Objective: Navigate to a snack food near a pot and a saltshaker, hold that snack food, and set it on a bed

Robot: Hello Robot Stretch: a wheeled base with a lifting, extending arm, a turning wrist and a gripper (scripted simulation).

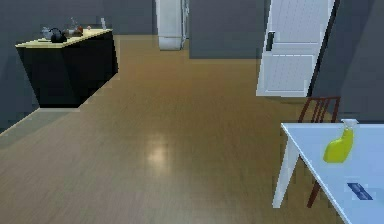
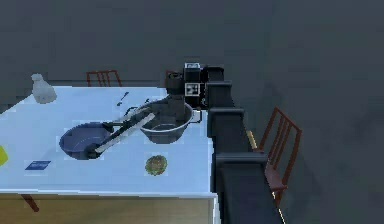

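On the white table (image 2: 60,110) a clear saltshaker (image 2: 40,88) stands at the far left. Next comes a dark pan (image 2: 72,140), seemingly empty, with the gripper (image 2: 112,140) seen across it. Its jaws stand open and it holds nothing. The round tan snack (image 2: 155,165) lies near the table's front edge, beside a grey pot (image 2: 170,125) that looks bare inside. I'd judge this the reach for the grasp: the fingers need to be brought onto that snack
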